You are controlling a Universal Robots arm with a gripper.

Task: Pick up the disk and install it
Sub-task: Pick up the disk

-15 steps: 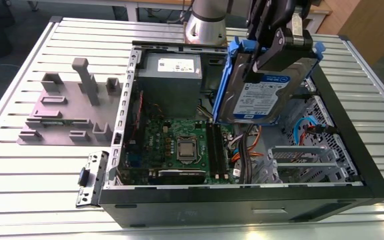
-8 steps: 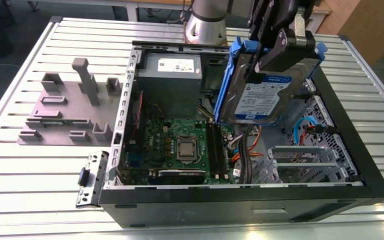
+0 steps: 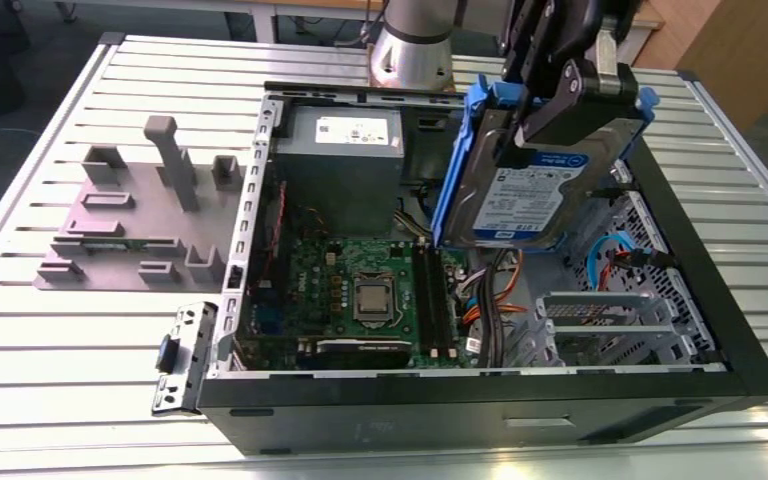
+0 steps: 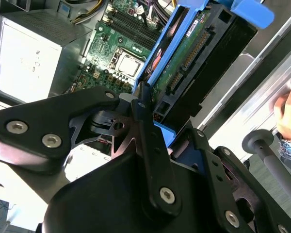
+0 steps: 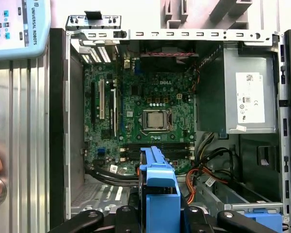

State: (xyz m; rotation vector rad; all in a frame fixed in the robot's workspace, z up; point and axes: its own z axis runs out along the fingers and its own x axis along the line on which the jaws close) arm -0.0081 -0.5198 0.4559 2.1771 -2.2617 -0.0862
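The fingers [image 3: 584, 100] are clamped on the upper end of the disk [image 3: 528, 195], one black pad pressed flat against its labelled face. The disk hangs straight down from them, clear of everything, above the open case [image 3: 491, 420]. Its long axis runs nearly vertical, leaning a little, so it sits on end and not flat. The blue caddy frames its edges, and the label faces the exterior camera.

Its lower end dips just inside the case opening, between the motherboard [image 3: 357, 285] on the exterior view's left and the metal drive cage [image 3: 611, 320] on the exterior view's right. The cage is lower than the disk and off to the side, not directly under it. By my judgement the gap that matters is this one: an upright disk against a bay lying below and to the right.

In the second wrist view the disk [image 4: 194, 63] reaches away from the fingers [image 4: 145, 121] toward the board, circuit side showing. In the first wrist view its blue caddy edge [image 5: 159, 194] sits over the board's near edge. Another blue caddy [image 5: 264, 218] rests in the case beside it.

A person's hand [image 4: 287, 109] rests on the surface [image 3: 77, 330] outside the case, well apart from the disk.
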